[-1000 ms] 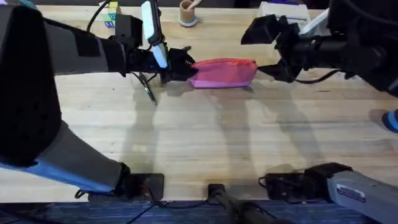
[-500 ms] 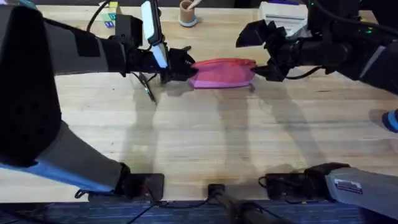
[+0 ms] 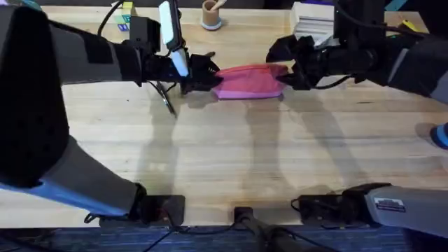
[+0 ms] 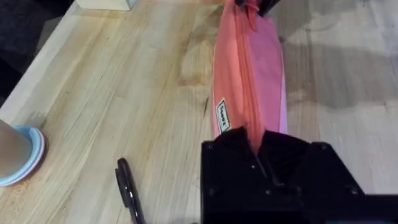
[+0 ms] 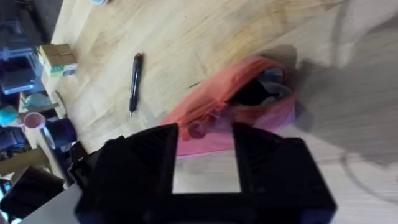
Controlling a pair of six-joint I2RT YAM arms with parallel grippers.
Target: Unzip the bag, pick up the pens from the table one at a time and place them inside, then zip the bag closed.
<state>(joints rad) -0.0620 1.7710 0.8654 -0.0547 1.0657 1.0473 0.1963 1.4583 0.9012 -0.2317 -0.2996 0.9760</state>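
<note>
The soft pink fabric pouch bears a small white tag, its writing unreadable. Left jaws clamp its near end; right jaws at its three-o'clock end, grip unclear. Slim black pen lies on the wooden counter.

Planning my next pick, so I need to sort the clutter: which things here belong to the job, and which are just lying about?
Job:
bag
black pen
table

Lying about:
cup
white rack
small box
</note>
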